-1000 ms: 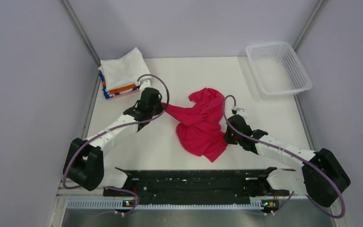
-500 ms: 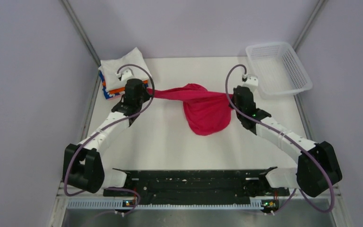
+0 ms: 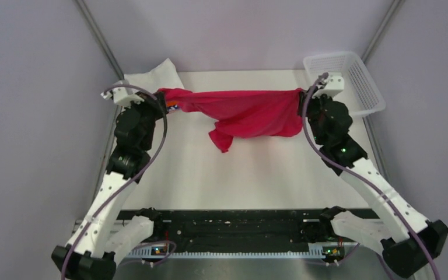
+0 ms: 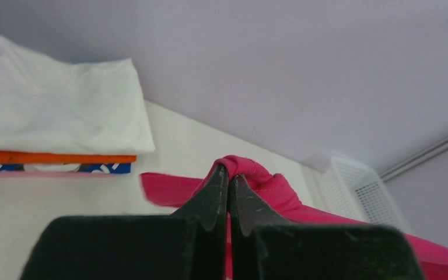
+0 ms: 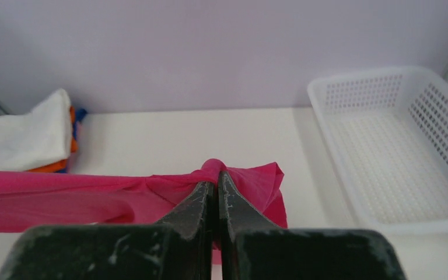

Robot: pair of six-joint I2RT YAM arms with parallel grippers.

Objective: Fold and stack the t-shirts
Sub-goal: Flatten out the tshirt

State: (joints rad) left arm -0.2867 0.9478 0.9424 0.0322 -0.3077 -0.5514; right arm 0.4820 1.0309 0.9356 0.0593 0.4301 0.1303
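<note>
A crimson-pink t-shirt [image 3: 242,114] hangs stretched in the air between both arms, over the far half of the table. My left gripper [image 3: 162,99] is shut on its left end, and the pinched cloth [image 4: 251,169] bunches over the fingertips. At the right end my right gripper [image 3: 301,100] is shut on the t-shirt [image 5: 151,195] too. A loose flap [image 3: 221,140] droops below the middle. Folded t-shirts [image 3: 151,79] are stacked at the far left corner, white on top [image 4: 64,108] over orange [image 4: 58,157] and a blue-patterned one.
A white mesh basket [image 3: 356,76] stands at the far right corner, close to the right gripper, and shows with nothing in it in the right wrist view [image 5: 443,151]. Pale lavender walls close in the table on three sides. The black base rail [image 3: 233,224] runs along the near edge.
Both arms have lifted and swung outward and toward the back. The crimson t-shirt, crumpled on the table a second ago, now hangs taut between the two grippers.
</note>
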